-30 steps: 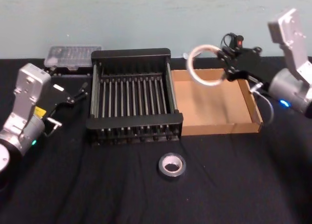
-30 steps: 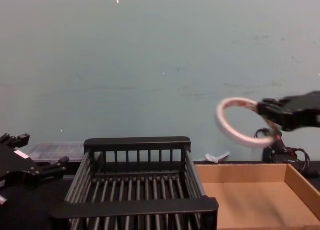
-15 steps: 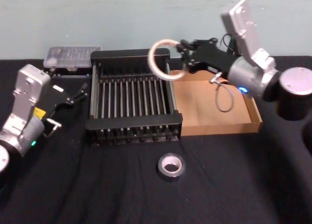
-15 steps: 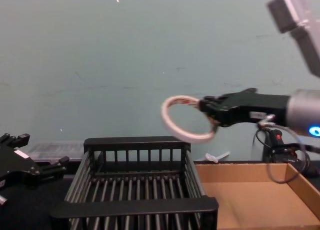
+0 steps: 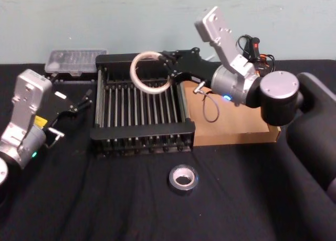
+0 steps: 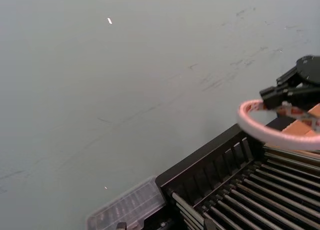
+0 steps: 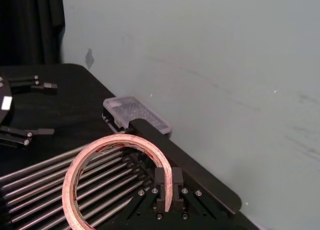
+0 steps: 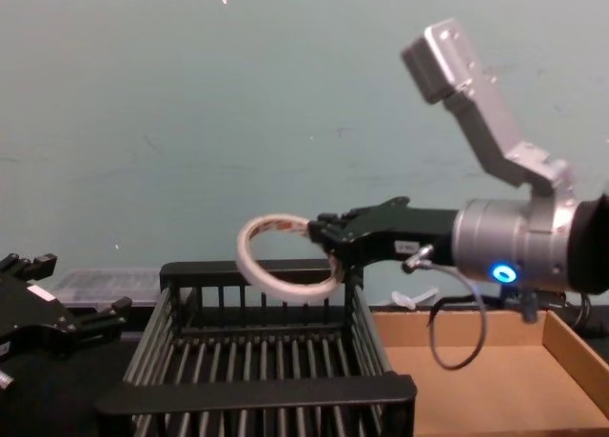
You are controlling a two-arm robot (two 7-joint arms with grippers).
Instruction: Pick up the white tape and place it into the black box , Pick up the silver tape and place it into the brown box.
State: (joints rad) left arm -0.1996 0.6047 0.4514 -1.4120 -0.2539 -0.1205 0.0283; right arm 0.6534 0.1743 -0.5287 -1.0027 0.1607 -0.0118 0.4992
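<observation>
- Since a second ago the right gripper (image 5: 169, 69) is carrying the wide, thin whitish ring of white tape (image 5: 149, 73) leftward: it was over the far end of the shallow tan cardboard brown box (image 5: 247, 126), and now it is hanging over the black slatted plastic black box (image 5: 142, 136).
- Right fingers (image 7: 172, 182) are clamping the ring's band, one finger inside the ring and one outside, closed down to the band's thickness.
- Ring is standing on edge, tilted, in the air above the rear half of the black box; in the chest view its lower edge is sitting level with the back rim rail (image 8: 262, 270). Cannot tell whether it is touching the rail.
- Red print is showing on the ring's inner face in the right wrist view.
- Right arm is reaching across the far half of the brown box, a cable loop (image 5: 210, 107) dangling under the wrist.
- Small chunky dark grey-silver roll of silver tape (image 5: 185, 179) is lying flat on the black-covered bench (image 5: 105, 204), in front of the black box's near right corner, apart from it.
- Black box and brown box are sitting side by side, walls touching or nearly so.
- Left gripper (image 5: 84, 100) is idling to the left of the black box, holding nothing, its fingers wide open.
- Clear plastic lidded case (image 5: 76, 61) is sitting behind the black box's far left corner.
</observation>
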